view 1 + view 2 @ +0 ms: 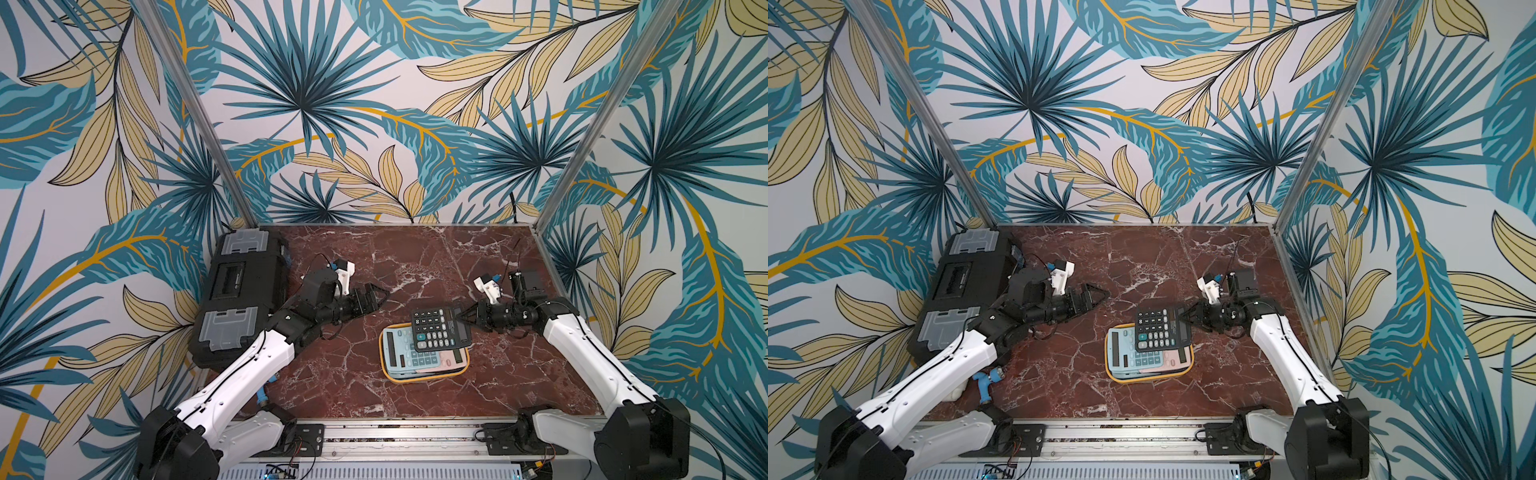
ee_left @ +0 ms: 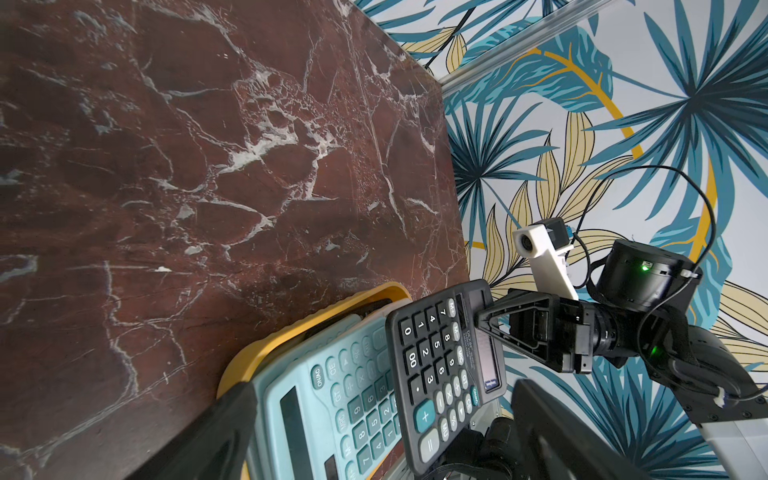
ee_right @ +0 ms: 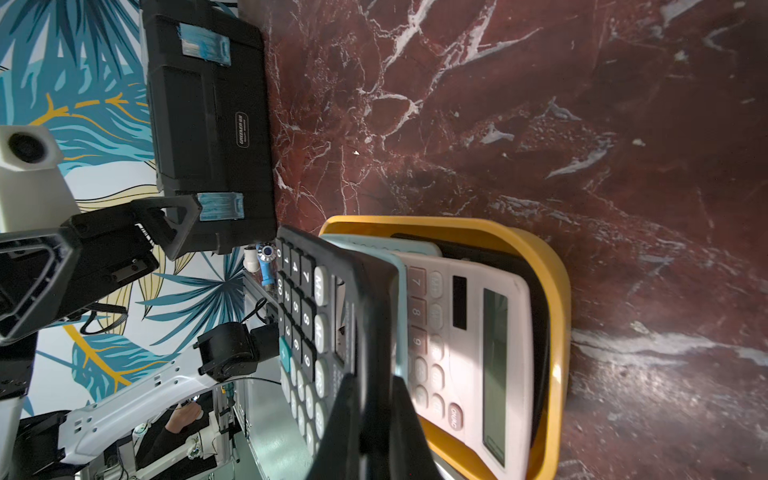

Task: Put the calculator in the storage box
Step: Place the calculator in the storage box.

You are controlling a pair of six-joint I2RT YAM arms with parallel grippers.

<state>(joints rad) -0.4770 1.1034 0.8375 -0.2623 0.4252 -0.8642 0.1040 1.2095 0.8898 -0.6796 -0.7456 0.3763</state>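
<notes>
The right gripper [image 1: 460,317] is clamped on the display end of a black desk calculator [image 1: 441,329], holding it tilted, key face up, over the far edge of the yellow storage box [image 1: 424,378]. A pale blue calculator [image 1: 397,347] and a pink calculator [image 1: 446,358] lie overlapping in the box. The left gripper [image 1: 380,297] hangs empty with its jaws spread, well apart from the box on the side of the black toolbox [image 1: 241,291].

The black calculator looks a light, stiff plastic slab with a smooth case that could slip. A pinch across the thin edge beside the display seems sound, as the window is likely its frailest part.

Keys marked "M+", "M-", "GT", "MU", "CE" and "00" can be read, and "ON/AC" on the blue and pink ones. The brand line by the display and the toolbox's label are too blurred to read
</notes>
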